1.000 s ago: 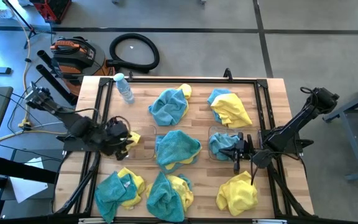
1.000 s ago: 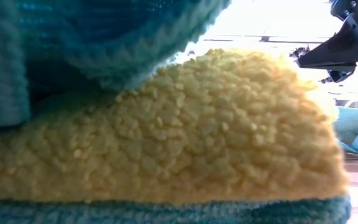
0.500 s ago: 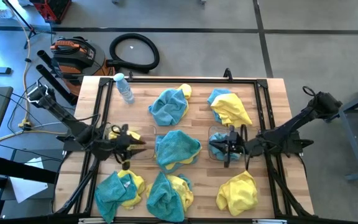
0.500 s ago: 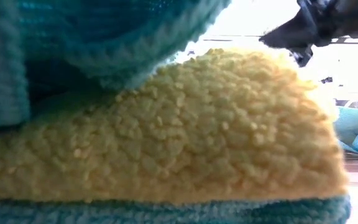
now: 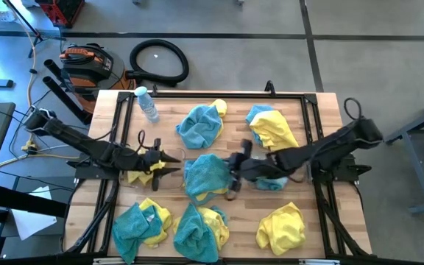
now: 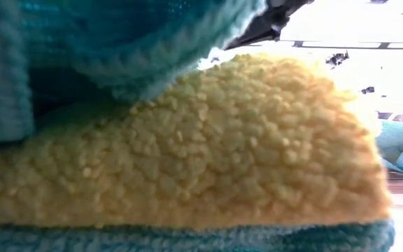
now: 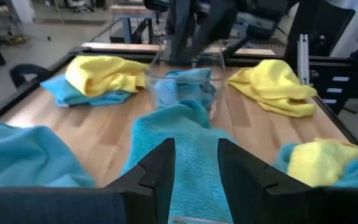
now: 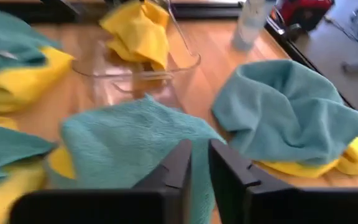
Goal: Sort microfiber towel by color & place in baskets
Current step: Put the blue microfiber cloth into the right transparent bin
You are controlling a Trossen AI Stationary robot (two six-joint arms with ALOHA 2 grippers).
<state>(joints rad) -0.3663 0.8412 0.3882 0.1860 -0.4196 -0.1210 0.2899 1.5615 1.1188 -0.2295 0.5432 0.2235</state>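
Right gripper [image 5: 233, 179] reached in over the middle of the table [image 5: 322, 103], its tip at the right edge of the central teal towel [image 5: 210, 174]. In its wrist view the two fingers [image 8: 178, 167] stood a narrow gap apart with nothing between them, teal cloth [image 8: 126, 140] just ahead. Behind that arm sat the right basket [image 5: 271, 179], clear plastic, a teal towel inside; it showed from the left wrist too [image 7: 185, 84], partly hidden by the right arm.

Left gripper [image 5: 169, 163] pointed toward the same central towel from the other side, tips just short of its left edge. Fingers [image 7: 159, 171] were parted, empty, teal cloth [image 7: 188, 152] lying between and beyond them. Under that arm's wrist sat the left basket [image 5: 147, 177] with a yellow towel [image 5: 142, 176] in it; the right wrist view showed that clear bin [image 8: 138, 71] with the yellow cloth [image 8: 138, 31] draped in.

Loose towels elsewhere:
- far side, middle: teal over yellow pile [image 5: 201, 124].
- far side, right: yellow over teal pile [image 5: 272, 128].
- near edge, left: teal with yellow [image 5: 141, 221].
- near edge, middle: teal with yellow [image 5: 200, 227].
- near edge, right: yellow alone [image 5: 281, 226].

Water bottle [image 5: 147, 103] stood at the far left corner. Low camera was blocked by a yellow towel [image 6: 187, 154] pressed close, teal above and below it.
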